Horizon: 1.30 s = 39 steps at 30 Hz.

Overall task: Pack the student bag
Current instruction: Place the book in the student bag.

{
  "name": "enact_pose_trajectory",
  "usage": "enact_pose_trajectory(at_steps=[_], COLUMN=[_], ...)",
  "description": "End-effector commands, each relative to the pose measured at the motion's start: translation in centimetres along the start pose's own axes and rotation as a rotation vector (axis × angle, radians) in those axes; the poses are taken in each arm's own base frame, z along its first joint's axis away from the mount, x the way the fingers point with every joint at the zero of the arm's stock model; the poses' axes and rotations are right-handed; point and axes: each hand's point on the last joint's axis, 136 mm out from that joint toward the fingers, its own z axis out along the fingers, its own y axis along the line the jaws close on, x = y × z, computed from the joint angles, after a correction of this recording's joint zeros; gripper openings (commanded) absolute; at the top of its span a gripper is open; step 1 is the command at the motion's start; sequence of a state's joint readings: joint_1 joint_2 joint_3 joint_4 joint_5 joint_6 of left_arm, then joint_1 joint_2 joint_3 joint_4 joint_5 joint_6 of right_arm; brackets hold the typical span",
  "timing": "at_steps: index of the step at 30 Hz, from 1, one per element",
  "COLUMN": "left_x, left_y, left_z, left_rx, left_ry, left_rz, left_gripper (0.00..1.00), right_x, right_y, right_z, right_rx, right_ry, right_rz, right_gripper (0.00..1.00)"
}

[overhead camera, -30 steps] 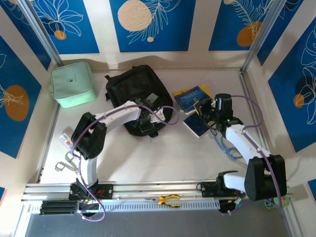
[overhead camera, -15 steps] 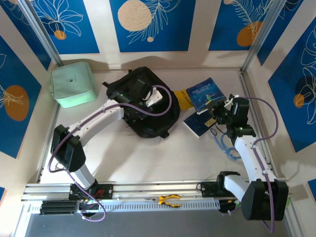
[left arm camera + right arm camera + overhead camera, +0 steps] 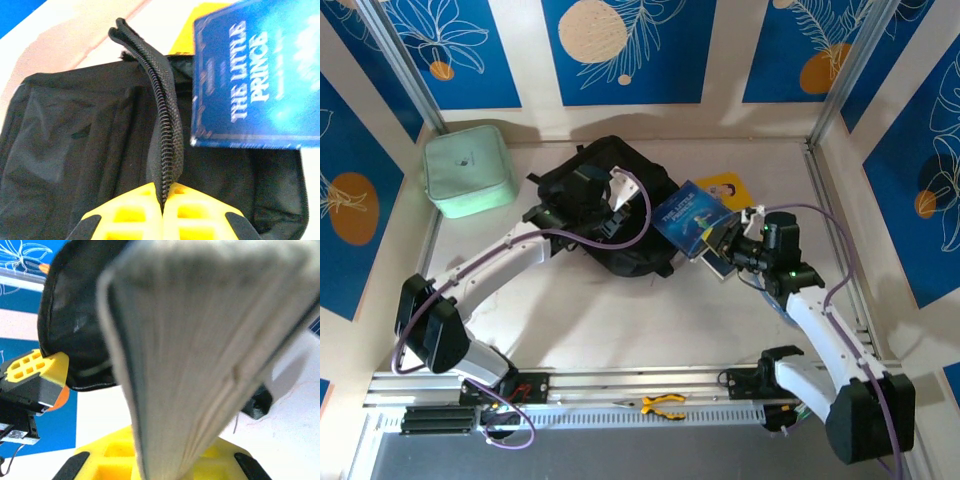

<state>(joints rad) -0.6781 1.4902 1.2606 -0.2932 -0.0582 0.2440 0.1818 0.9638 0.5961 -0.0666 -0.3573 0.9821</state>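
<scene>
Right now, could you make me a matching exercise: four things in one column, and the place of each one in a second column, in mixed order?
Things:
1. student bag
2. blue book
3. mint-green case
4. pliers

Places:
A. on the near rail
B. held in the right end effector
C. far left corner of the table
D. zipper edge pinched by the left end effector

Pairs: 1-D, 2-B, 3-C, 4-A

The left arm (image 3: 485,268) stretches from its near-left base far and to the right, with its elbow low at the left. The left gripper (image 3: 162,200) is pinched tight on the zipper edge of the bag (image 3: 75,150). The right arm (image 3: 825,322) folds at the near right and reaches far-left. The right gripper (image 3: 160,460) is clamped on a tilted book (image 3: 200,340).
</scene>
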Motion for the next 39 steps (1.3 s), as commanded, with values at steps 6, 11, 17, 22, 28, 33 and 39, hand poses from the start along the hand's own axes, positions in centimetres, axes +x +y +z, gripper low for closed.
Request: enact_pose_trajectory(at_steps=[6, 11, 17, 22, 28, 33, 39], left_x=[-5.5, -5.5, -4.7, -4.8, -4.8, -4.1, -2.6], left_y=[-1.6, -1.7, -2.3, -2.6, -2.8, -2.6, -1.9], left_z=[-4.1, -5.0, -4.8, -4.6, -4.1, -3.0, -1.1], left_rx=[0.081, 0.068, 0.097, 0.122, 0.134, 0.124, 0.092], left_ry=[-0.357, -0.412, -0.380, -0.384, -0.378, -0.349, -0.268], left_rz=[0.097, 0.121, 0.128, 0.118, 0.109, 0.090, 0.045], left_gripper=[0.00, 0.00, 0.00, 0.00, 0.00, 0.00, 0.00], right_x=[0.0, -1.1, -0.6, -0.4, -0.8, -1.1, -0.7], right_y=[3.9, 7.4, 10.4, 7.9, 5.7, 4.0, 0.2], right_z=[5.1, 7.7, 9.4, 12.6, 16.4, 19.3, 23.9], right_rx=[-0.065, -0.227, -0.284, -0.215, -0.173, -0.124, 0.014], right_ry=[0.124, 0.165, 0.176, 0.166, 0.155, 0.158, 0.159], right_rz=[0.068, 0.090, 0.009, 0.055, 0.036, 0.039, 0.045], right_gripper=[0.06, 0.06, 0.06, 0.06, 0.06, 0.06, 0.06])
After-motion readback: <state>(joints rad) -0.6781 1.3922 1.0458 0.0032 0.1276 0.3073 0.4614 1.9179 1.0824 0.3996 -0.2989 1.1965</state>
